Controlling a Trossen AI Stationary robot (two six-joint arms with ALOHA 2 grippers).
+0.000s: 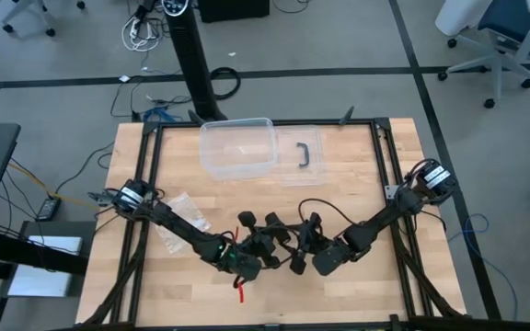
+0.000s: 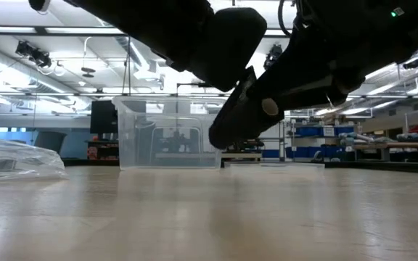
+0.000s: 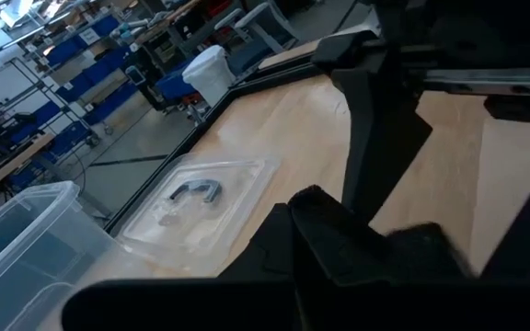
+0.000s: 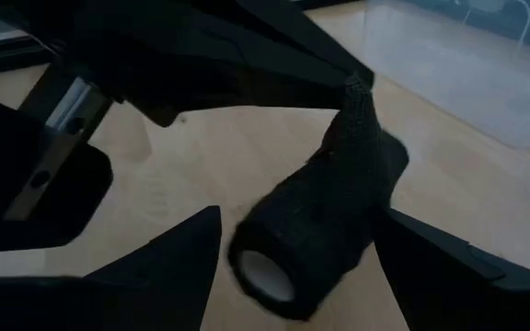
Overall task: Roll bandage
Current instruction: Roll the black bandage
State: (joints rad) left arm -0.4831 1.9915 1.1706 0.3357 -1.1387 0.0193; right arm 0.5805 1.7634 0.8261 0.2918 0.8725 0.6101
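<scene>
The bandage [image 4: 311,230] is a black roll with a white core, and a short tail rises from it. It also shows in the low view as a tilted bandage [image 2: 242,116] clear of the table. My left gripper [image 4: 352,87] is shut on the tail. In the high view my left gripper [image 1: 270,244] meets my right gripper [image 1: 297,250] near the table's front middle. My right gripper [image 4: 302,213] is open, one finger on each side of the roll, and the core end faces its wrist. My left gripper pinches the bandage's loose tail [image 4: 362,106] between its two fingertips, just where it leaves the roll. The roll hangs tilted below the fingers, lifted clear of the table. My right gripper's fingers [image 4: 412,257] flank the roll lengthwise; I cannot tell whether they touch it.
A clear plastic box [image 1: 237,147] stands at the far middle. Its lid with a black handle [image 1: 304,154] lies to the right of the box. A crinkly clear bag [image 1: 178,216] lies at the left under my left arm. A small red thing [image 1: 242,292] hangs from my left gripper.
</scene>
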